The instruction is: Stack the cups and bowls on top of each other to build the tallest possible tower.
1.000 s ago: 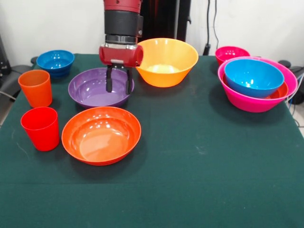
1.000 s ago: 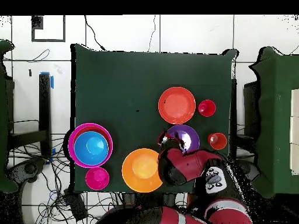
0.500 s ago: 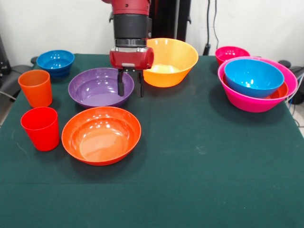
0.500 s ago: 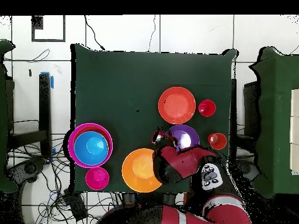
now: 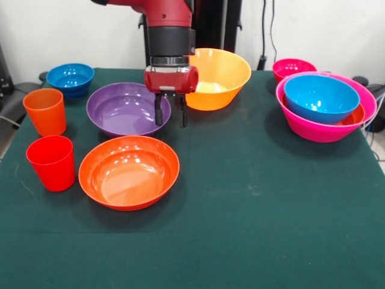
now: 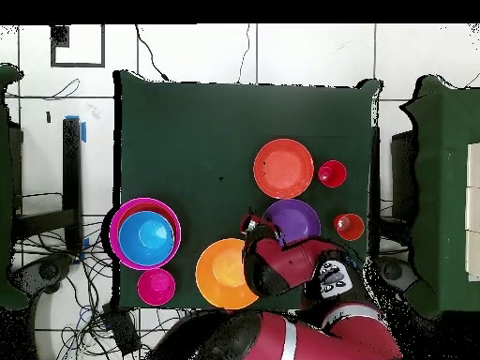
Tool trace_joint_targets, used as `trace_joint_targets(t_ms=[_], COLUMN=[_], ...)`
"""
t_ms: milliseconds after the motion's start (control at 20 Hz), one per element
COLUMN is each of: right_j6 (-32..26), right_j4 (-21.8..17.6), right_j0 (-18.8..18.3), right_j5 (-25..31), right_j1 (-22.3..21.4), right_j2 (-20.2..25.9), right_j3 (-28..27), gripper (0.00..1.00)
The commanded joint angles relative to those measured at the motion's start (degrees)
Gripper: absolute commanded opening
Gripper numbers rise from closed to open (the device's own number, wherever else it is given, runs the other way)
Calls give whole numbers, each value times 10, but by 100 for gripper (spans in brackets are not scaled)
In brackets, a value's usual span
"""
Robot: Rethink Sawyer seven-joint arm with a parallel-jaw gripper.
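Purple bowl [image 5: 126, 109] is straddled at its right rim by the released pincer [image 5: 171, 114]; nothing is gripped. Across the green desk [image 5: 252, 198], the tower [image 5: 325, 105] is seen with a blue bowl [image 5: 320, 97] nested inside.

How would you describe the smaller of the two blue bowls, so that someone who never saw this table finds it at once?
In the front view, start at the dark green table and go to its far left corner. Past the orange cup stands a small blue bowl, alone on the cloth. The other blue bowl is bigger and sits inside the large pink bowl on the right.
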Motion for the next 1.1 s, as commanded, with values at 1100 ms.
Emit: trace_joint_targets(t_ms=[1100], right_j6=[18], right_j4=[37], right_j0=[14], right_j5=[46], right_j1=[2], right_j2=[-10], right_j3=[21], gripper=[100])
